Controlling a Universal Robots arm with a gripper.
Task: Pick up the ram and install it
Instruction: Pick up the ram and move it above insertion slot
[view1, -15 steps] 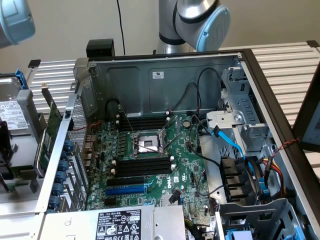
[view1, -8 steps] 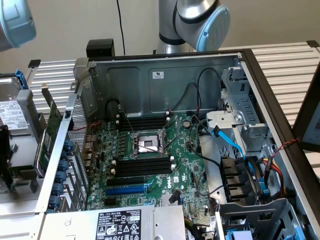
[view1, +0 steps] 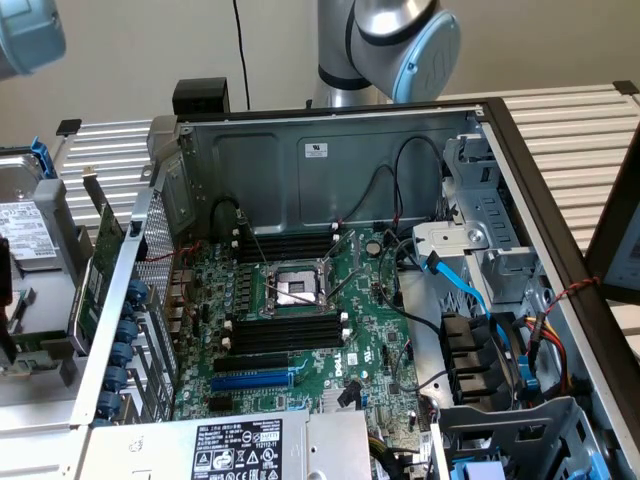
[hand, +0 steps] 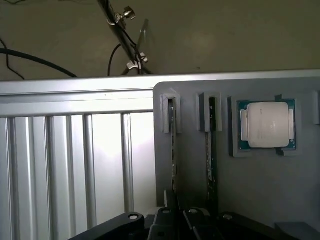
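Note:
The ram (hand: 173, 145) is a thin green stick standing on edge in a slot of a grey holder block (hand: 260, 190). A second green stick (hand: 211, 150) stands in the neighbouring slot. My gripper (hand: 176, 212) is at the near end of the first stick, its black fingers (hand: 165, 217) drawn close together with the stick's edge running between them. In the exterior view, the open computer case shows the motherboard (view1: 360, 300) with long black memory slots (view1: 285, 330) beside the processor socket (view1: 293, 288).
A processor chip (hand: 267, 125) lies in a recess of the holder beside the sticks. The holder rests on a ribbed aluminium table (hand: 75, 165). A green expansion card (view1: 100, 280) and a drive (view1: 25, 230) sit outside the case on the exterior view's left. Cables (view1: 470, 300) crowd the case's right side.

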